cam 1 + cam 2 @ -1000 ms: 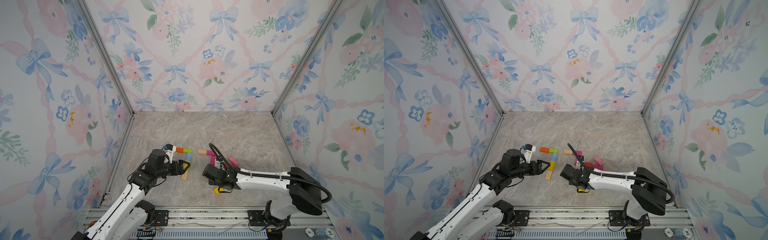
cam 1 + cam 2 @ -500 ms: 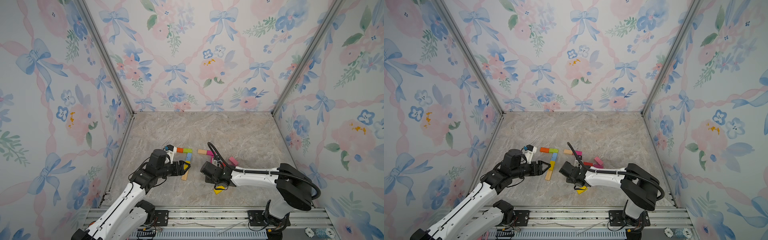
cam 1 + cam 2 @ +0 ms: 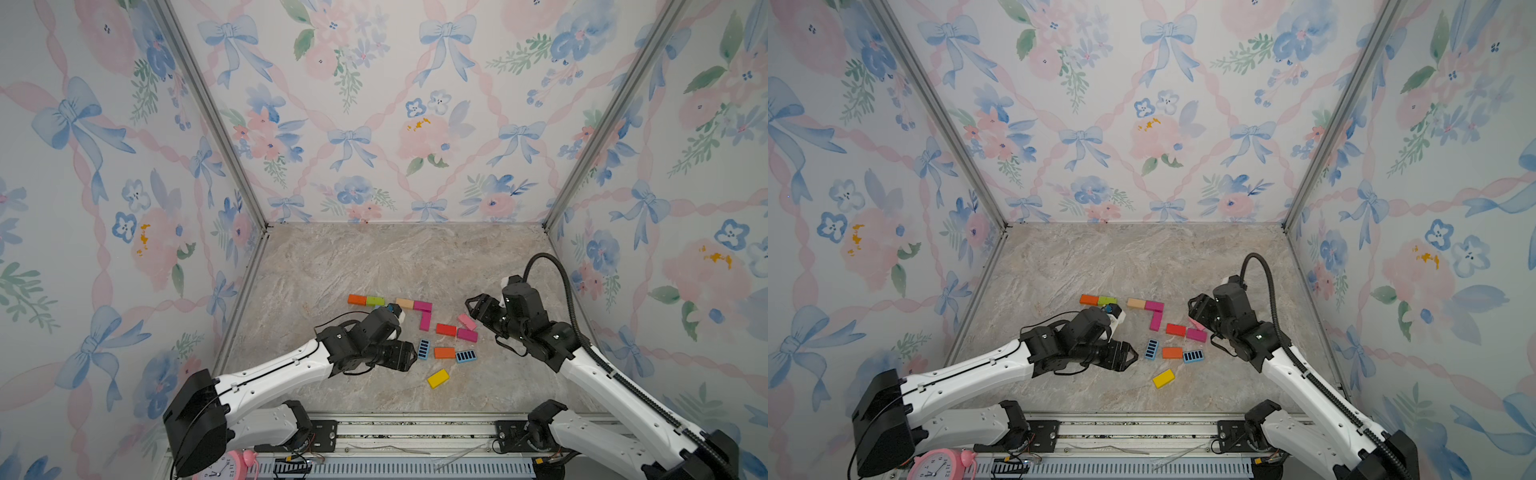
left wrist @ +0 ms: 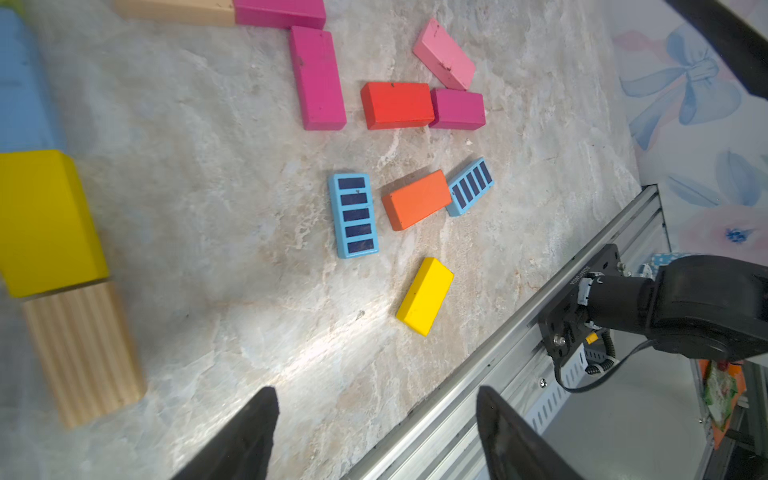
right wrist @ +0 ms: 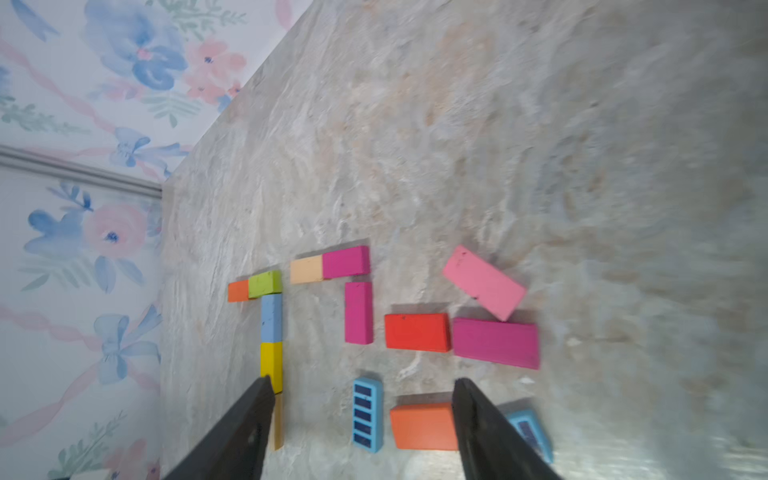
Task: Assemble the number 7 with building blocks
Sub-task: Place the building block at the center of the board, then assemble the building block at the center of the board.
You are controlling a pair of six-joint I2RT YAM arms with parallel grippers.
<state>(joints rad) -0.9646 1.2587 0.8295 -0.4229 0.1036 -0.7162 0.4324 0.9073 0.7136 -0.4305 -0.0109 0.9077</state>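
Right jaws are opening and retreating, leaving the loose yellow block (image 3: 437,378) unplaced at lower centre; left jaws are hanging open

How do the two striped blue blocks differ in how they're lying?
The left striped block runs front to back, with a small gap to the orange block; the right striped block runs side to side and seems to touch that orange block's other end. Both lie flat, stripes up, ungripped.

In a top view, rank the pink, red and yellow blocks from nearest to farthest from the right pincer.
1. Pink block, just beside the right pincer.
2. Red block, next toward the middle.
3. Yellow block, alone toward the front.
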